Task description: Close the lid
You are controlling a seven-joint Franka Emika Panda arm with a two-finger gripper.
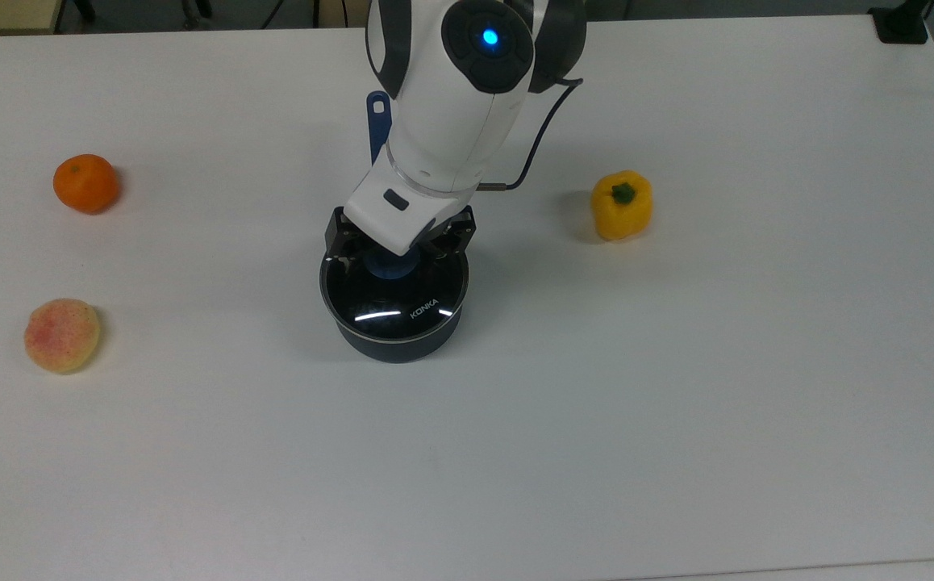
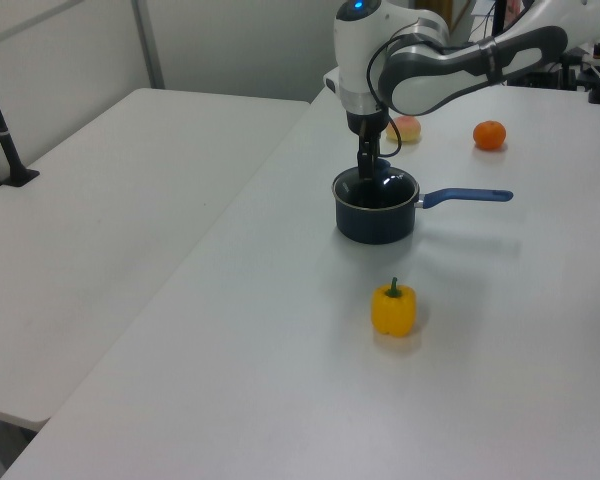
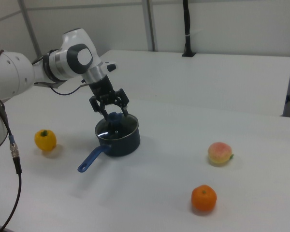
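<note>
Lid [image 1: 394, 303] sits flat on the dark pan [image 1: 393, 337], rim matching the pan's rim, near the table's [image 1: 677, 403] middle in the top view. White "KONKA" lettering faces the top view's lower right. Blue knob [image 1: 390, 265] at the lid's centre.

Gripper [image 1: 397, 257] points down over the knob. In the right view the fingers [image 3: 123, 108] stand spread, one on either side of the knob [image 3: 113, 117]; whether they touch it cannot be told.

Pan's blue handle [image 2: 465, 197] points to the left view's right; in the top view its tip [image 1: 377, 109] shows beside the arm.

Yellow pepper [image 1: 621, 205] well apart on the top view's right. Orange [image 1: 85, 183] and peach [image 1: 62, 335] well apart on the top view's left, orange farther, peach nearer.
</note>
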